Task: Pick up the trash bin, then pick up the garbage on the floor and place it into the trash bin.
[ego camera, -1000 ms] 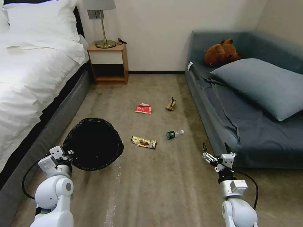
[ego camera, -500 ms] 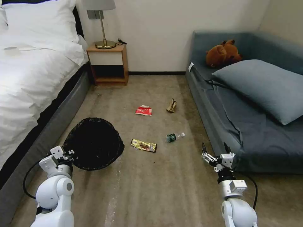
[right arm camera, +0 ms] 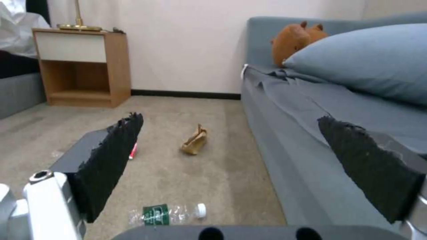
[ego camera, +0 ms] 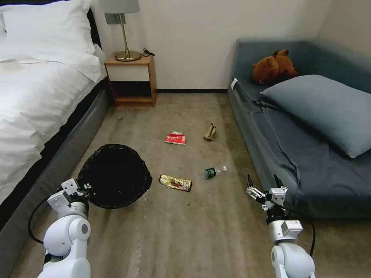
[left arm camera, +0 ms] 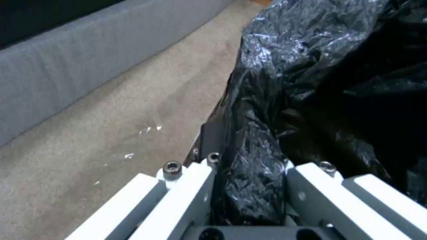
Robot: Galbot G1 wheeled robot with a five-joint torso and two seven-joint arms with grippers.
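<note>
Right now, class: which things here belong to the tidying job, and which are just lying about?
Job:
trash bin, held by left gripper
red-and-white packet
tan scrap
bottle
snack wrapper
right gripper, open

Lying about:
plush toy
lamp
blue pillow

Even, soft indoor light; wrist views look slightly blurred.

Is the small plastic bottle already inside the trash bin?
No, the bottle lies on the carpet between the trash bin, gripped at its rim by the left gripper, and the open right gripper.
</note>
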